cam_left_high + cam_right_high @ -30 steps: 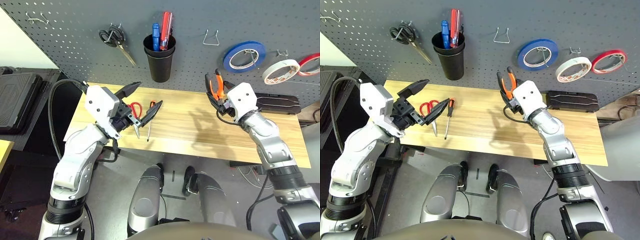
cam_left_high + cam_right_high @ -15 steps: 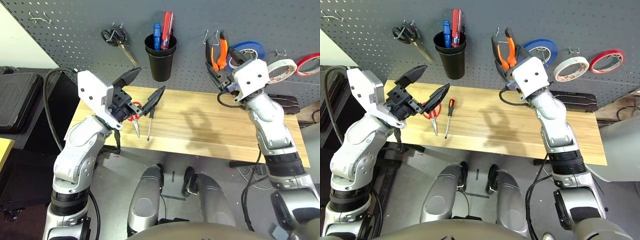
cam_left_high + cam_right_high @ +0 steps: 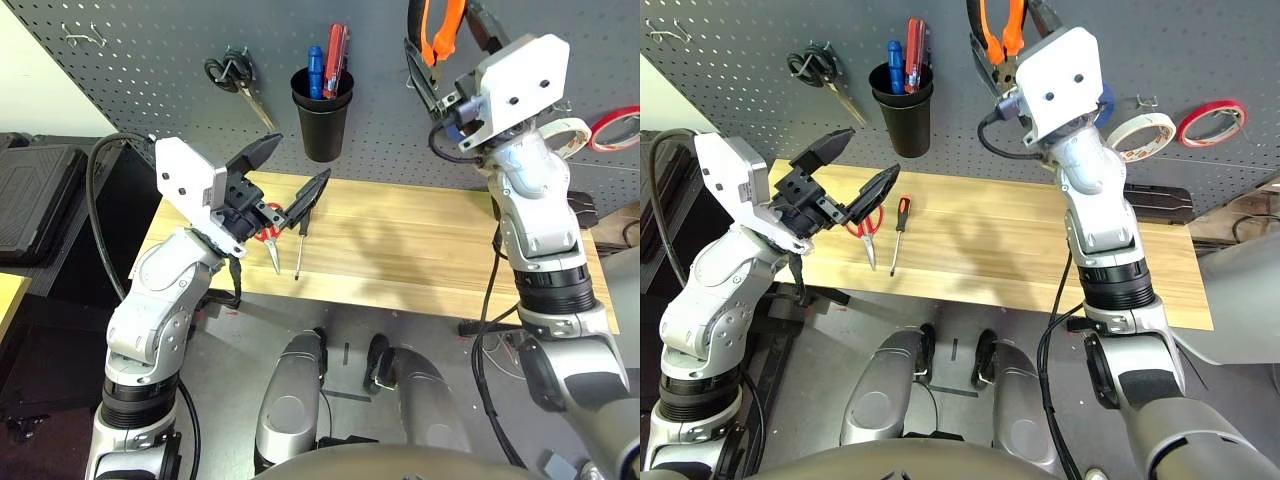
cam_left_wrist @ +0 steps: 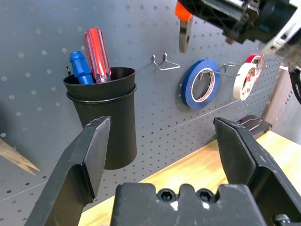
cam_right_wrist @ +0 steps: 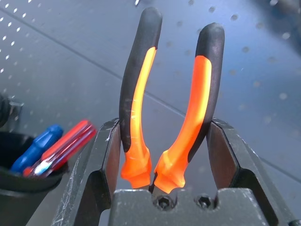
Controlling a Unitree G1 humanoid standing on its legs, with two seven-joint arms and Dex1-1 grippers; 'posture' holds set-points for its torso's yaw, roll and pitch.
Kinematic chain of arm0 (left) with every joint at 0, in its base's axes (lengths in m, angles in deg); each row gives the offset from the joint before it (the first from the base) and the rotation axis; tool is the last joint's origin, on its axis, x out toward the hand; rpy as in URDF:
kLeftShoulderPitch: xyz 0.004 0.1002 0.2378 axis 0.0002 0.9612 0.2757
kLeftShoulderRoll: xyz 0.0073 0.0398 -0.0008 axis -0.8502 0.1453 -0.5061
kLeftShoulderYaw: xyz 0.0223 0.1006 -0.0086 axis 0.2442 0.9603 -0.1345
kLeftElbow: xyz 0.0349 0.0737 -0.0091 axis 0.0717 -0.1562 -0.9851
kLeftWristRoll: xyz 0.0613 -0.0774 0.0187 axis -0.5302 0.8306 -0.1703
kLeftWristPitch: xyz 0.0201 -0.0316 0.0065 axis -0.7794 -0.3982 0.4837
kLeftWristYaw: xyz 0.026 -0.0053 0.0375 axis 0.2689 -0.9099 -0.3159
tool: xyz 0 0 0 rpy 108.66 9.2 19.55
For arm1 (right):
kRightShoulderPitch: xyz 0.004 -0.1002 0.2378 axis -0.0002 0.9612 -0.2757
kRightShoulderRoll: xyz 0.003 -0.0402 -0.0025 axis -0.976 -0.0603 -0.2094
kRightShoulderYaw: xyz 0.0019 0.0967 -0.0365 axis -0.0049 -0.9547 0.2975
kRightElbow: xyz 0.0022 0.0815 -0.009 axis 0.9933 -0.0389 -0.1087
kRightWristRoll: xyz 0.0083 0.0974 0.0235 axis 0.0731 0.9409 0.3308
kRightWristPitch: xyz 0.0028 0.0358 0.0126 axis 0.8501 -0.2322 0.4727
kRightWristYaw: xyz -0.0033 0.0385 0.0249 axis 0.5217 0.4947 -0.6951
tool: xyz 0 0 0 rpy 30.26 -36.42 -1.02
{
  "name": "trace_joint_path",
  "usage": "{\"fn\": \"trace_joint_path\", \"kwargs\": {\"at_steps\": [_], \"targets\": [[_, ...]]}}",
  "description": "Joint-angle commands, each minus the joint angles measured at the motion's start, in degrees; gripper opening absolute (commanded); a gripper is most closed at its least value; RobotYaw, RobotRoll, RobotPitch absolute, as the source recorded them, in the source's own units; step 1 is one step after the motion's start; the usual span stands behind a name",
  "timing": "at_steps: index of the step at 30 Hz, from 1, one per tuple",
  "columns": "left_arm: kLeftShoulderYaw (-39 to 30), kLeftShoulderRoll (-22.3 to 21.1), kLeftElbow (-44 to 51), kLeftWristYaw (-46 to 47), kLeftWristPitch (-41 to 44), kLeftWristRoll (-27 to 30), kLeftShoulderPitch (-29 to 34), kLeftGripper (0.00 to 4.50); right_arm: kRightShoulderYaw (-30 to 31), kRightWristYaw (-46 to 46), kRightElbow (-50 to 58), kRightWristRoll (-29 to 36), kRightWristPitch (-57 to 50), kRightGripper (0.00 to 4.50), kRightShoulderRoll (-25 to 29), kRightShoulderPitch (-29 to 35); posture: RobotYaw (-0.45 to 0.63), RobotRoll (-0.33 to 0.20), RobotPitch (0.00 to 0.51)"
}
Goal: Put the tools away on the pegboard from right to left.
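The right gripper [image 5: 165, 155] is gripping the orange-and-black-handled pliers [image 5: 169, 99], its two black fingers pressing the handles from either side, handle ends pointing up. It is holding them high against the dark grey perforated pegboard [image 3: 140, 45], just right of the black plastic cup [image 3: 321, 115] that is carrying a blue-handled and a red-handled screwdriver.

The left gripper [image 3: 288, 178] is hovering above the left part of the light wooden table [image 3: 420, 255], its fingers spread wide with nothing between them. Beneath it the red-handled scissors [image 3: 866, 224] and the slim screwdriver with orange-black handle [image 3: 897, 232] are lying side by side on the table.

On the pegboard, dark grey-handled scissors [image 3: 232, 80] are hanging left of the cup. A bare wire hook [image 4: 164, 62], a blue tape roll [image 4: 201, 84], the white tape roll [image 4: 244, 81] and a red tape roll [image 3: 1212, 121] are sitting to its right.
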Motion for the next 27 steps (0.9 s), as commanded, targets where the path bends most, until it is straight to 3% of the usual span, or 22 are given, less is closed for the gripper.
{"fn": "trace_joint_path", "kwargs": {"at_steps": [1,14,27], "targets": [[0.88,-0.70,-0.06,-0.78,0.13,-0.31,0.21,4.50,-2.05,1.74,-3.17,-0.34,0.60,2.98,0.05,-3.40,0.31,0.000,0.170],[1.45,-1.47,0.10,-0.82,0.09,-0.72,0.93,4.50,-2.72,4.36,-21.19,0.50,3.85,2.98,-1.66,-12.03,0.33,0.000,0.187],[1.72,-1.97,0.63,-0.54,0.36,-1.03,1.63,4.50,-3.00,5.30,-28.19,1.58,2.79,2.98,-5.18,-12.21,0.34,0.000,0.195]]}}
